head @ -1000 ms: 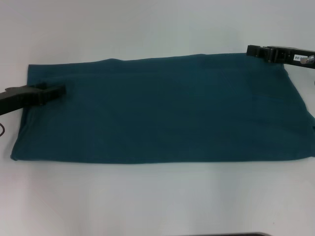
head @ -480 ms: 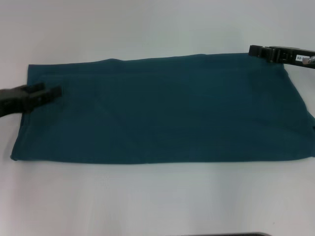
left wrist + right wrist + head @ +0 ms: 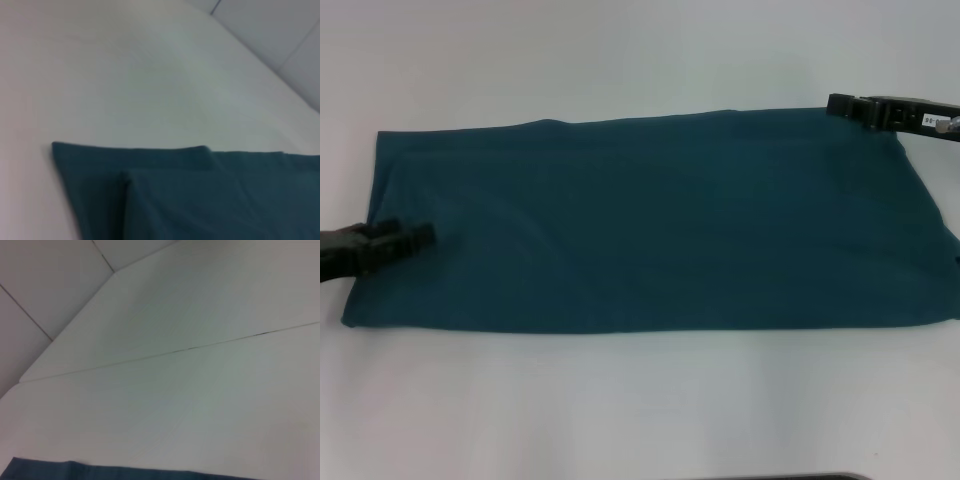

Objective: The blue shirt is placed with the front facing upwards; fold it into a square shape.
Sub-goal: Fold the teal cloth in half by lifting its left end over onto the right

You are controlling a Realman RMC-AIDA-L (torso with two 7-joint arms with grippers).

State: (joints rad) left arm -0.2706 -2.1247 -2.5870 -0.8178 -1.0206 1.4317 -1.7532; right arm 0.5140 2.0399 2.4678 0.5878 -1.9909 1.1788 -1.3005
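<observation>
Blue shirt, head view: blue shirt (image 3: 650, 225) lay on the counter (image 3: 640, 400) as a long flat band of dark teal cotton, plain side up, its edges straight and only faint creases across the cloth.
Counter, head view: smooth, pale and matte, it showed on all sides of the shirt.
Left claw, head view: left claw (image 3: 420, 236) reached in low from the shirt's left end, black and narrow, its tip over the cloth near the nearer left corner; whether it gripped the fabric or how wide it stood could not be told.
Right claw, head view: right claw (image 3: 842, 103) sat at the far right corner of the shirt, stretched out level along the far edge; its opening could not be told either.
Blue shirt, left wrist view: the shirt (image 3: 190, 195) showed a squared corner with a second layer lying on top, set back from the edge, a soft fold ridge running down it.
Counter, left wrist view: bare pale surface (image 3: 125, 75) ran beyond the cloth.
Blue shirt, right wrist view: only a thin strip of the teal edge (image 3: 60, 471) showed.
Counter, right wrist view: its white top (image 3: 190, 405) was crossed by a fine dark seam.
</observation>
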